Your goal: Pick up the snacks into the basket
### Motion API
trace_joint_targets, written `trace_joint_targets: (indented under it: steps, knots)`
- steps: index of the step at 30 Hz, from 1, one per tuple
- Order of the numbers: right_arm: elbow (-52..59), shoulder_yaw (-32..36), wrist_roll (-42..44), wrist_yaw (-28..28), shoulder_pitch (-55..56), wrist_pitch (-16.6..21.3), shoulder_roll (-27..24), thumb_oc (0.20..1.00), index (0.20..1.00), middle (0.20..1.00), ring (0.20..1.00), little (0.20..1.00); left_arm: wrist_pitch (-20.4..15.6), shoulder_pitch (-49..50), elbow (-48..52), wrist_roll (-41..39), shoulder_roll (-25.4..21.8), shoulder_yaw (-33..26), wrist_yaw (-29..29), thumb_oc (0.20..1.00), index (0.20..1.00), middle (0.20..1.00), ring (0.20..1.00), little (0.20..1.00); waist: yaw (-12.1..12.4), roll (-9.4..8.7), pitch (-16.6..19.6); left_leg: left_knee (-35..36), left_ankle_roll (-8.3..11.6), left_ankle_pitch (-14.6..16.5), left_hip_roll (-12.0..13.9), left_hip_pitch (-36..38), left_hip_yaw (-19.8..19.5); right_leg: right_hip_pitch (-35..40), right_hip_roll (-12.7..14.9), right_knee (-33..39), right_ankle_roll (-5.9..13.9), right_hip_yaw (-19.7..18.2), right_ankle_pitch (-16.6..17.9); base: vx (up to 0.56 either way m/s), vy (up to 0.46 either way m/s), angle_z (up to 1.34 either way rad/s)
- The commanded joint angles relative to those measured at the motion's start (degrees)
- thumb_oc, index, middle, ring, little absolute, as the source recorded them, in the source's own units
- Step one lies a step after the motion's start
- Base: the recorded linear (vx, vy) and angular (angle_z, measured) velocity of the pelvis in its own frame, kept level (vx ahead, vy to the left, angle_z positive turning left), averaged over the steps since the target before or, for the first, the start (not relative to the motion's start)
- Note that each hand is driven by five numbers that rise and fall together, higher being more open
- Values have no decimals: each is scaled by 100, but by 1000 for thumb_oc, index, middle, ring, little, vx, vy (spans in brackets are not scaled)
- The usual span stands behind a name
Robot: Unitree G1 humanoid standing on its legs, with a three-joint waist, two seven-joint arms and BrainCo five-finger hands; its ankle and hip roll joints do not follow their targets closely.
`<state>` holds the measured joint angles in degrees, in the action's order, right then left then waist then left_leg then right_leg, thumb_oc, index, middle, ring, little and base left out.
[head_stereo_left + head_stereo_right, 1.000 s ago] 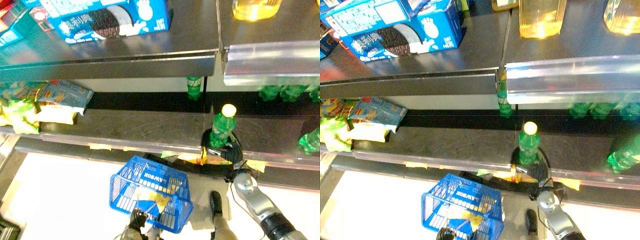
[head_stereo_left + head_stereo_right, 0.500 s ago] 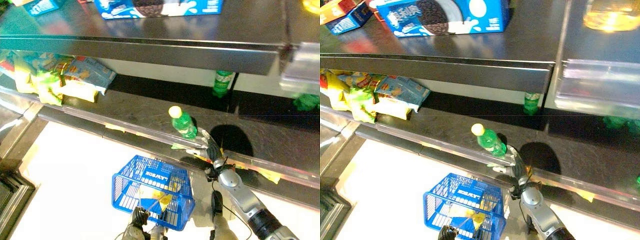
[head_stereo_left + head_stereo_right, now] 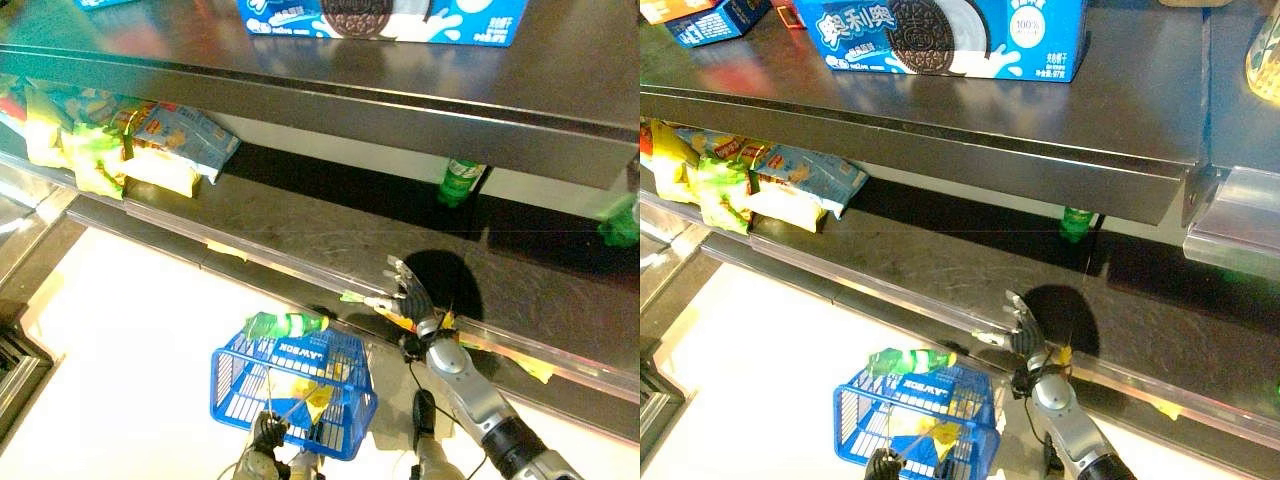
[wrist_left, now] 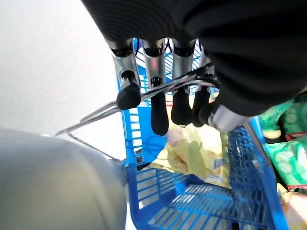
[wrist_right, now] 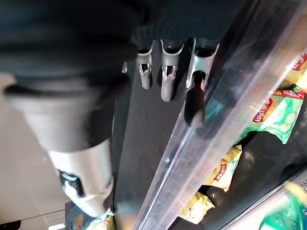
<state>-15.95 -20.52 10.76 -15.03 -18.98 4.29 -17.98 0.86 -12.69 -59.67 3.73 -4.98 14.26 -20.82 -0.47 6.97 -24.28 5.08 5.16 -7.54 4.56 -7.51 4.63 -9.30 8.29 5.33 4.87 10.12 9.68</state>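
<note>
While a green soda bottle [image 3: 285, 324] lies on its side across the far rim of the blue wire basket [image 3: 292, 389], seemingly on its way in, the robot's right hand [image 3: 412, 300] hangs at the front lip of the lower shelf [image 3: 300, 245] with fingers spread and holding nothing. From the bottle, that hand sits at about 3 o'clock, near but apart. The left hand [image 4: 163, 91] has its fingers curled round the basket's wire handle [image 4: 96, 115], carrying it below the shelf edge. Inside the basket a yellow snack packet [image 4: 192, 155] already rests on the floor of the mesh. Up at 10 o'clock in the head views, a heap of yellow and green snack bags [image 3: 75, 150] and a pale blue cracker bag [image 3: 185, 140] remain on the lower shelf, and a blue cookie box [image 3: 385, 18] stands on the upper shelf. By that count the job looks partly done: one packet is collected, the bottle is not yet settled inside, and most of the snacks are left to fetch.
</note>
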Motion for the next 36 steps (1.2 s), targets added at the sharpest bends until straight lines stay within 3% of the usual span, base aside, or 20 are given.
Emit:
trace_joint_targets:
  steps: [1, 9, 24, 34, 36]
  knots:
    - [37, 264, -118, -109, -145, 103, 96, 1000, 1000, 1000, 1000, 1000, 143, 235, -498, 16, -95, 307, -97, 209, 209, 209, 209, 209, 242, -224, 311, -68, -87, 289, -246, -3, -13, 9, 298, -128, 446, -131, -328, 4, -4, -4]
    - [5, 474, -688, -140, 155, -17, -108, 1000, 1000, 1000, 1000, 1000, 161, 221, -504, 111, -120, 212, -83, 206, 206, 206, 206, 206, 232, -291, 305, -67, -99, 302, -250, 56, -74, 82, 278, -168, 455, -87, -369, -1, -4, 1]
    - [-159, 795, -592, -385, 399, 15, -3, 1000, 1000, 1000, 1000, 1000, 174, 210, -642, 97, -168, 73, -123, 200, 200, 200, 200, 200, 201, -394, 367, -51, -116, 339, -227, 139, -56, 146, 237, -181, 434, -89, -422, -1, -2, 1]
    - [377, 1697, -257, -713, 1078, 213, -202, 1000, 1000, 1000, 1000, 1000, 190, 259, -713, -139, -147, -204, -243, 200, 200, 200, 200, 200, 54, -517, 417, -40, -86, 353, -178, 134, -8, 83, 189, -218, 428, -136, -432, 0, 0, 0]
    - [653, 2288, -27, -810, 1614, 316, -218, 1000, 1000, 1000, 1000, 1000, 214, 277, -720, -178, -172, -365, -243, 200, 200, 200, 200, 200, -86, -564, 445, -32, -79, 366, -159, 153, 17, 53, 166, -262, 427, -199, -456, 11, -8, -7]
